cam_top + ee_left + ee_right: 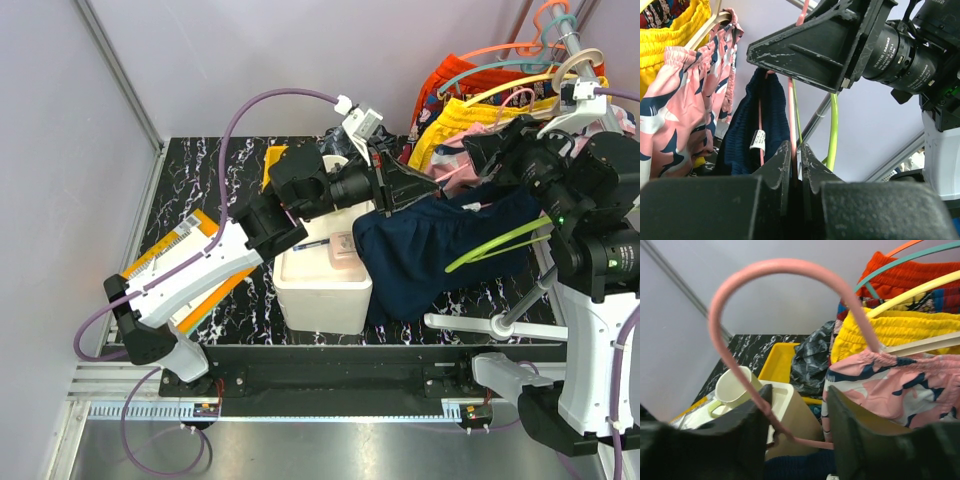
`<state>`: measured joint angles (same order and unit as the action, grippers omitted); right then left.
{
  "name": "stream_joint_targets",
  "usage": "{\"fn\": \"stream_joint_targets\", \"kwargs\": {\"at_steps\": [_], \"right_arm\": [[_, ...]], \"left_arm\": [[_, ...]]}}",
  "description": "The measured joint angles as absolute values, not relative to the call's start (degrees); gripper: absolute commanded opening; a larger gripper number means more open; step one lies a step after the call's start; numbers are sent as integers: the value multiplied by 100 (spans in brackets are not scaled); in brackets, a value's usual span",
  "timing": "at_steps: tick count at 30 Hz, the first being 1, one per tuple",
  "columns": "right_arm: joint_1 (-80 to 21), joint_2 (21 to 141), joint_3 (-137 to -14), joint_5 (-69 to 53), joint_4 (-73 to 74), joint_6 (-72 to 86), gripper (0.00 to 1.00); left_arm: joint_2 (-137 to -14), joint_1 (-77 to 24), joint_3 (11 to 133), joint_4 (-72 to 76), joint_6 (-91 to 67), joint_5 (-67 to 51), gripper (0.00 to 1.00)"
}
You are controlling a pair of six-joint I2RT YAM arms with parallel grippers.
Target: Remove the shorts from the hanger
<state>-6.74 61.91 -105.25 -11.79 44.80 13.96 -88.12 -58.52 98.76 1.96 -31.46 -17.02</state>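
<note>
**Grippers.** The left gripper (796,150) is pinching almost fully shut on what appears to be the lower arm of the thin pink plastic hanger (740,285). A strand of the lime green plastic hanger (495,245) is passing behind the fingers, outside the gap. The right gripper (800,392) is standing roughly half open around the pink hook's stem. The stem is touching one finger only, so nothing is being clamped there.

**Task items.** The plain dark navy cloth shorts (430,255) are hanging between the two arms, draping over the black marbled surface (200,170) just beside the white foam box (320,290). A crumpled dark plastic bag is lying beyond the box.

**Risks, as judged.**
- An off-centre closure on the right could let the stem slip out, sending hanger and shorts swinging.
- The left pinch is catching only the pink hanger, but a pull could drag the green one along.
- The pink-and-navy floral shorts (900,385) are hanging near enough to snag.
</note>
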Motion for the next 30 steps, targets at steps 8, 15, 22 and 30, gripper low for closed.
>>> {"fn": "stream_joint_targets", "kwargs": {"at_steps": [8,15,22,30], "right_arm": [[-696,5889,-10127,-1323,4265,1129,0],[-698,5594,-9758,-1267,4224,821,0],[-698,5395,-9402,-1330,4018,471,0],[-698,5177,-9190,-1365,3848,408,0]], "left_arm": [[-8823,-5907,9898,-58,-3089,-1765,33],[-8794,-5961,10335,-281,-2668,-2147,71],[-8538,-5975,10466,-1044,-2158,-2272,70],[-8468,-5986,10506,-1973,-1599,-2025,64]]}}
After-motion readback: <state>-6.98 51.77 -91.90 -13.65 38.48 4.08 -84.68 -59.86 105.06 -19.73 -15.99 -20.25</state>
